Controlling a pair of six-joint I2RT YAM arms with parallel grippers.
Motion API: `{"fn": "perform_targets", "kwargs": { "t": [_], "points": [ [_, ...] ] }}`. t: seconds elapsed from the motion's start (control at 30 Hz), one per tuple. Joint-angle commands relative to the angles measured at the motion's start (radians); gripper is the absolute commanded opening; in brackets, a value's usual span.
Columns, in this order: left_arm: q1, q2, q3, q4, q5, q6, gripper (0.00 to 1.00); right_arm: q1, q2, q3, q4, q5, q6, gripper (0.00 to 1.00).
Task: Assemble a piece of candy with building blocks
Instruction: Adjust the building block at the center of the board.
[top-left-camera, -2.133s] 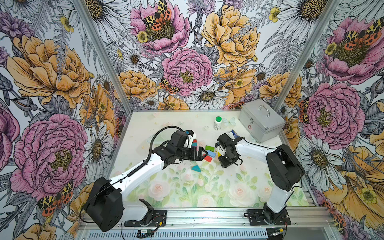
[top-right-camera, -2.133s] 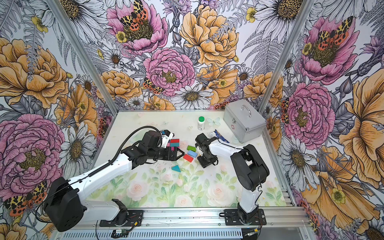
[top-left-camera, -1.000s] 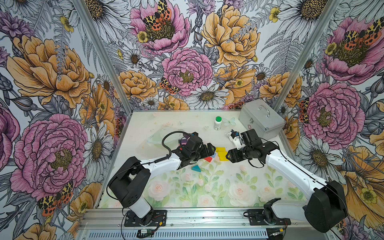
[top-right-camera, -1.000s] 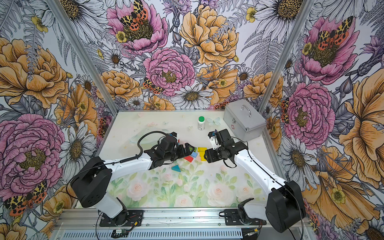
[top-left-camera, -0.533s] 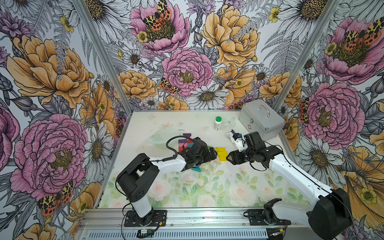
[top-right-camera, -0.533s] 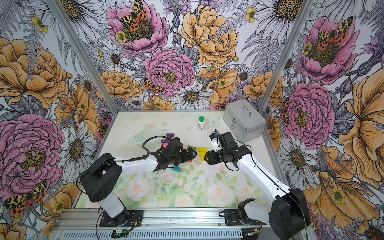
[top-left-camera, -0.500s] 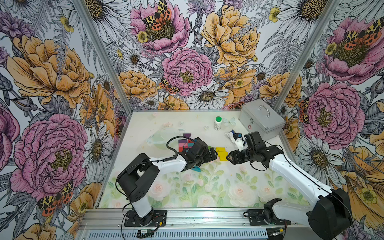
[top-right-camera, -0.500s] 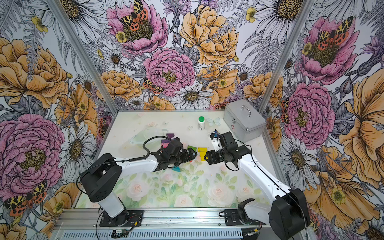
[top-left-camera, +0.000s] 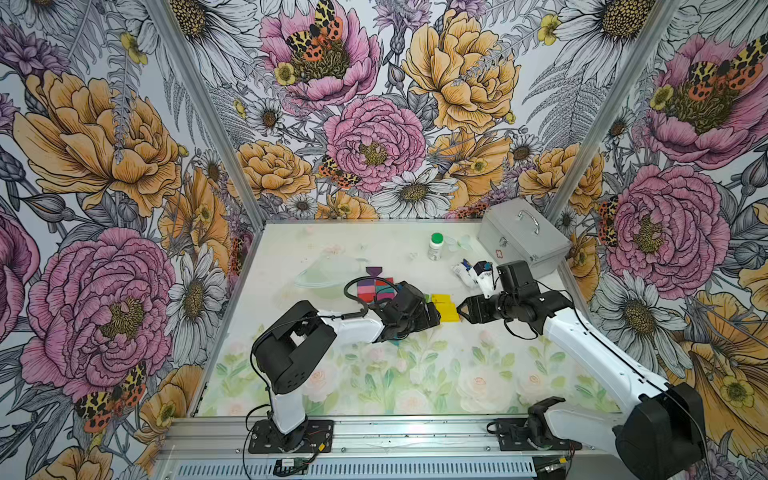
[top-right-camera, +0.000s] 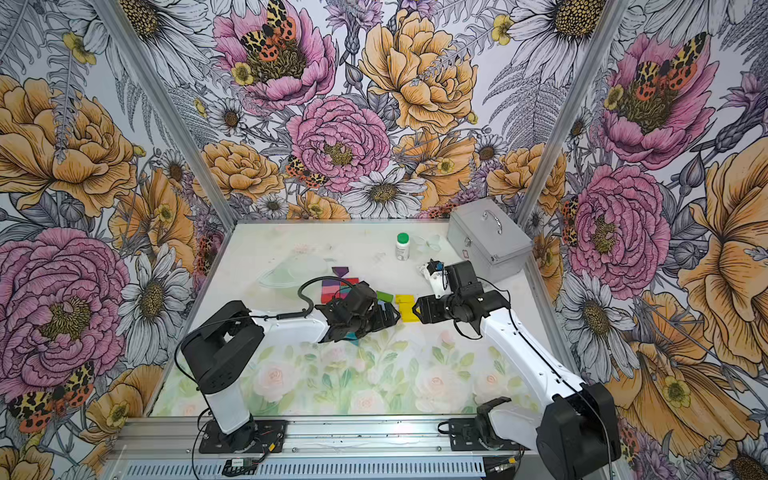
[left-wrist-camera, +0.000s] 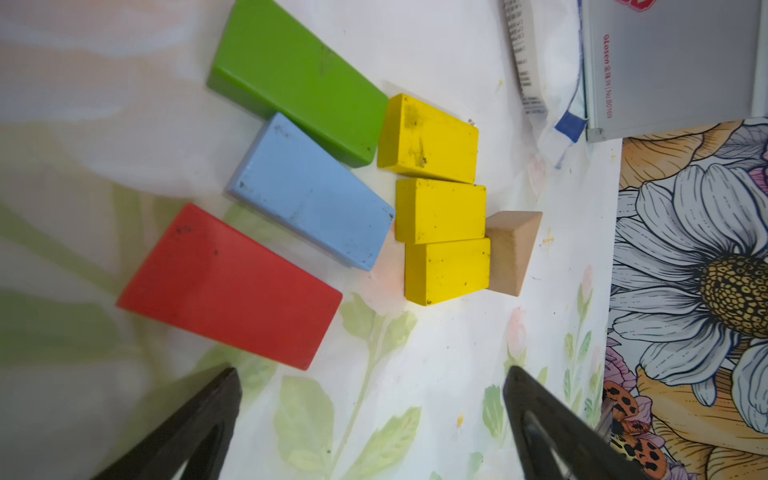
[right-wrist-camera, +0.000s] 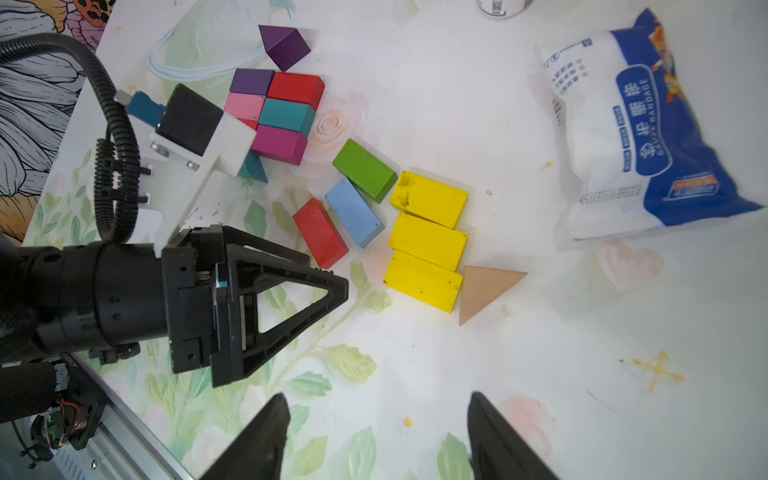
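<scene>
Left gripper (left-wrist-camera: 370, 374) has edged in, fingers wide apart, empty; right gripper (right-wrist-camera: 378, 399) part-open, empty. Three yellow rectangular blocks (right-wrist-camera: 428, 239) mid-table, tan wooden triangle (right-wrist-camera: 484, 291) touching at 3 o'clock: one wrapper end seemingly set.

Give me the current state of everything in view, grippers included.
left gripper, open, empty.
right gripper, open, empty.
yellow blocks, three flat, side by side, touching.
tan triangle, flat, touching the end yellow block.
green block, flat, askew.
light blue block, flat, askew.
loose red block, flat, askew.
block cluster, packed tight.
purple triangle, at the cluster's edge.
bottle, upright, capped.
metal case, closed.
packet, lying flat.
</scene>
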Motion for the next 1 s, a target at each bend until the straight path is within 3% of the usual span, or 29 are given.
{"fn": "perform_targets", "kwargs": {
  "t": [0.0,0.43,0.7,0.83,0.97],
  "points": [
    [0.001,0.047,0.029,0.021,0.013,-0.016,0.99,-0.009,-0.016,0.001,0.021,-0.02,0.01,0.69],
    [0.004,0.119,0.087,0.069,0.058,-0.03,0.99,-0.028,-0.013,-0.003,0.021,-0.02,0.003,0.69],
    [0.024,0.032,0.058,0.072,0.067,-0.016,0.99,-0.032,-0.016,-0.005,0.021,-0.018,0.0,0.69],
    [0.068,-0.03,0.081,0.046,0.114,0.033,0.99,-0.034,-0.015,-0.003,0.021,-0.017,-0.001,0.69],
    [0.107,0.003,0.236,-0.129,0.155,0.158,0.99,-0.035,-0.019,-0.005,0.021,-0.006,-0.001,0.69]
  ]
}}
